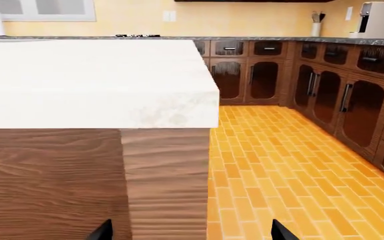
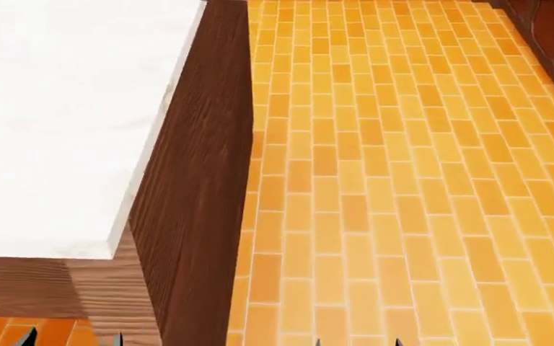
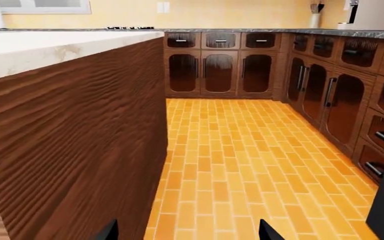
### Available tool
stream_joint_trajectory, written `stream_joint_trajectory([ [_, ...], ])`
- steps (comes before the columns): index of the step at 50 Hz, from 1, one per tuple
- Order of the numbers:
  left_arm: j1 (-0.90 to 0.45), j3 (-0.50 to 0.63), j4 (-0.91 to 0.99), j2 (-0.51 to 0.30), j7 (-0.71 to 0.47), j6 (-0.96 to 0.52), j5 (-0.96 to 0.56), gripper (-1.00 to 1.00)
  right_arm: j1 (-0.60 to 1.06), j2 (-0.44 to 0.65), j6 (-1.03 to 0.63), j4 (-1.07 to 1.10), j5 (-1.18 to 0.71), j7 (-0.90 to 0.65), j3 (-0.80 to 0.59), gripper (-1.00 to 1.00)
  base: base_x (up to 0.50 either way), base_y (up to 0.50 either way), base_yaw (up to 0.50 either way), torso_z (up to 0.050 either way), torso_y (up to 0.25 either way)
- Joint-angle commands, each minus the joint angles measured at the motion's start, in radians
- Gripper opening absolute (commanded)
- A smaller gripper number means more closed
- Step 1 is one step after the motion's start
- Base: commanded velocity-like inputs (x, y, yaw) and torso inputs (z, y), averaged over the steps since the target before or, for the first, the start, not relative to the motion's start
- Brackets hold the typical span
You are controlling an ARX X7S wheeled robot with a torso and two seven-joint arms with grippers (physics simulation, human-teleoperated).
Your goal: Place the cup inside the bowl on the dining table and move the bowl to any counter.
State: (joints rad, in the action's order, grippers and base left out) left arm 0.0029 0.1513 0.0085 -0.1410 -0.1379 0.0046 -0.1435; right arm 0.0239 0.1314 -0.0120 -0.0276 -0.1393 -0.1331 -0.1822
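Fingertips of the left gripper and right gripper frame the lower edge, spread apart and empty. Cup and bowl appear in no view, so their bearing from either gripper cannot be told. Ahead of the left gripper stands the table corner, its visible top bare; the right gripper faces its wood side. Beyond lies the counter. Left arm judged nearer the tabletop.
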Motion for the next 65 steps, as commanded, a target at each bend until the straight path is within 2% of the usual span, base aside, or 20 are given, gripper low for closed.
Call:
stream_joint_trajectory([
  [1,-0.003,0.01,-0.001,-0.007,-0.009,0.0,-0.006,1.0,0.001,0.007,0.002,0.001,-0.007,-0.01,-0.008,1.0,-0.14,0.5,0.0,0.0,0.0],
  [65,-0.005,0.049,-0.002,-0.04,-0.042,0.009,-0.039,1.0,0.007,0.039,0.016,-0.003,-0.048,-0.044,-0.049,1.0,-0.12,0.5,0.0,0.0,0.0],
])
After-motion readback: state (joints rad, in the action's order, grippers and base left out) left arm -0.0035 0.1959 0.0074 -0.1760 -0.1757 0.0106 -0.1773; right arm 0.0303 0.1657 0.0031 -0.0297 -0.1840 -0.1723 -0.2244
